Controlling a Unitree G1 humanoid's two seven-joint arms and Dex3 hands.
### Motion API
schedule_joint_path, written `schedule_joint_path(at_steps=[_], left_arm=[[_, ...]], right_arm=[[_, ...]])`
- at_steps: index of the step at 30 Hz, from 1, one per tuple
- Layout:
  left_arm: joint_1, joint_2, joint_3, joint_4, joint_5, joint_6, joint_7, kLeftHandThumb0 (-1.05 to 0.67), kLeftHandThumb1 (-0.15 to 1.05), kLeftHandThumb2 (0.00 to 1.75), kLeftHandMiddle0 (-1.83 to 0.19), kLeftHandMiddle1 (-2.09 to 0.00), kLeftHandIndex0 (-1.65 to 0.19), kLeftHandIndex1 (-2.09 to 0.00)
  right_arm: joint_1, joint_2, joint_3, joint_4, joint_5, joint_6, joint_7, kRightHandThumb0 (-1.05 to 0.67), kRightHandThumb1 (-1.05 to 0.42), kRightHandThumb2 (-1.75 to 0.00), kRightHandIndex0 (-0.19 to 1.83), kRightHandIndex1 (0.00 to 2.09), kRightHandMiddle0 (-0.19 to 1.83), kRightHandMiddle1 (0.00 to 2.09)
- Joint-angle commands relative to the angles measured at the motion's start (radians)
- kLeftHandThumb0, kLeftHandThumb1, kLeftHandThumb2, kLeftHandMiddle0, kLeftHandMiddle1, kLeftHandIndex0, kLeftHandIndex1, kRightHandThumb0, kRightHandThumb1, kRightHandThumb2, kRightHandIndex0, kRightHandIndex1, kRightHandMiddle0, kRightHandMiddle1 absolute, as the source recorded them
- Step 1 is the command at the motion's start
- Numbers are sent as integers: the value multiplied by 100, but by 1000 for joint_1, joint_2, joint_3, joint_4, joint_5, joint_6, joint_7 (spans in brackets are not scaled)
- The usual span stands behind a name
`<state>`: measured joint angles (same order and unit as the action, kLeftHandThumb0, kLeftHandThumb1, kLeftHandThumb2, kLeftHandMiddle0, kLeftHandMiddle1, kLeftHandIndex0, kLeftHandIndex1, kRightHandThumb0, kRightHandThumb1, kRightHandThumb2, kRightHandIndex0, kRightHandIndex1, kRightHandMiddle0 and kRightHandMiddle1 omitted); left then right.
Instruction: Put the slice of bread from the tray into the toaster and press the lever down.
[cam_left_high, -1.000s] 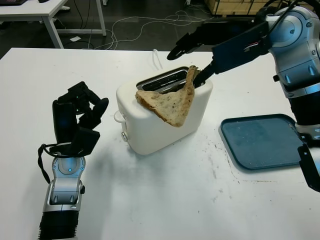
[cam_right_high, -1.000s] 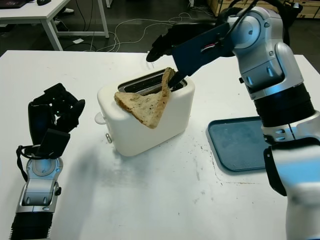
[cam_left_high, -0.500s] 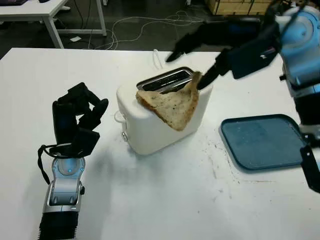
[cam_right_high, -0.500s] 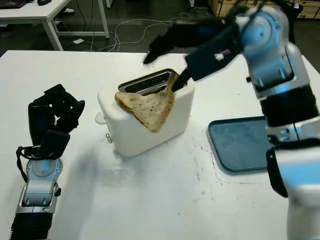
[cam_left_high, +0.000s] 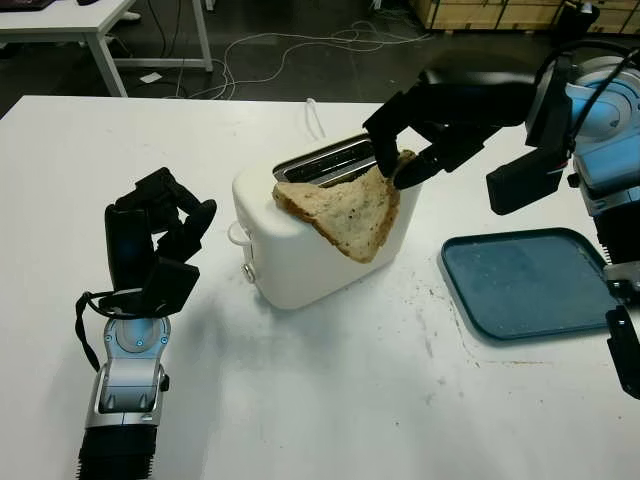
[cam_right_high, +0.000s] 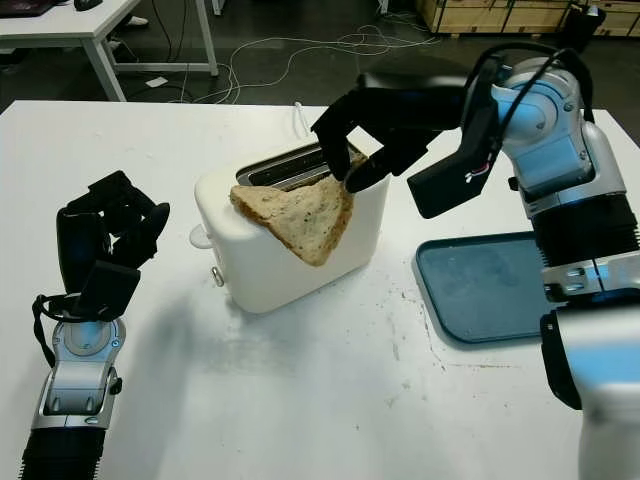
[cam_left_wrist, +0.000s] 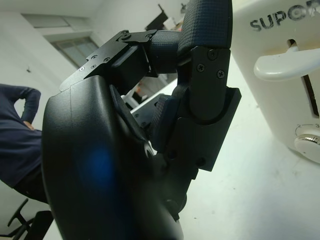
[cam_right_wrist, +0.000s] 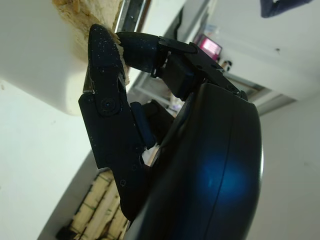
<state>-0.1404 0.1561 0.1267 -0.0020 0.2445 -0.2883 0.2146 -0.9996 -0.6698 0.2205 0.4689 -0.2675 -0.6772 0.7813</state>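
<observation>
A white toaster (cam_left_high: 300, 250) stands mid-table with its slots (cam_left_high: 330, 160) facing up. The triangular slice of bread (cam_left_high: 350, 205) hangs over the toaster's top front edge, its point drooping down the front wall. My right hand (cam_left_high: 395, 165) reaches in from the right above the toaster, shut on the slice's upper right corner; its fingertips (cam_right_wrist: 107, 55) pinch the crust between them. The lever (cam_left_wrist: 285, 62) on the toaster's left end is up. My left hand (cam_left_high: 160, 230) is parked upright left of the toaster, fingers curled, holding nothing.
The blue tray (cam_left_high: 525, 280) lies bare on the table right of the toaster, under my right arm. Crumbs dot the white table between toaster and tray. A white cable (cam_left_high: 312, 115) runs off behind the toaster. A person's sleeve (cam_left_wrist: 17, 130) is at the room's edge.
My right forearm has swung and rolled, so the hand now curls down over the bread's corner from above. The slice shifted slightly on the toaster's edge. The left hand has not moved.
</observation>
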Motion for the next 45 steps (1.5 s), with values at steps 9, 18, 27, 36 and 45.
schedule_joint_path(at_steps=[9, 18, 27, 36, 45], left_arm=[[-1, -1, -3, -4, 3, -2, 5, -79, 92, 34, -131, -165, -105, -169], [-5, -2, -10, -4, -7, 1, -7, -79, 92, 33, -131, -164, -106, -168], [-4, 0, -10, 2, 2, -13, 1, -79, 92, 34, -131, -164, -106, -165], [0, 1, -10, 3, -10, -17, -7, -78, 92, 34, -130, -166, -105, -168], [-5, 1, -9, 3, -10, -15, -8, -78, 92, 34, -130, -165, -105, -168]], right_arm=[[57, -32, -92, 66, -387, -275, -659, -47, -92, -11, 105, 175, 82, 174], [-82, 75, -51, 284, -451, -85, -926, -34, -92, -16, 109, 174, 84, 165], [-198, 201, 9, 587, -414, -64, -1054, -52, -92, -42, 111, 175, 81, 174], [-145, 94, 29, 559, -396, -152, -1035, -69, -92, -9, 71, 146, 70, 116], [227, -116, -69, 97, -461, -279, -1142, -77, -81, 0, 53, 42, 68, 1]])
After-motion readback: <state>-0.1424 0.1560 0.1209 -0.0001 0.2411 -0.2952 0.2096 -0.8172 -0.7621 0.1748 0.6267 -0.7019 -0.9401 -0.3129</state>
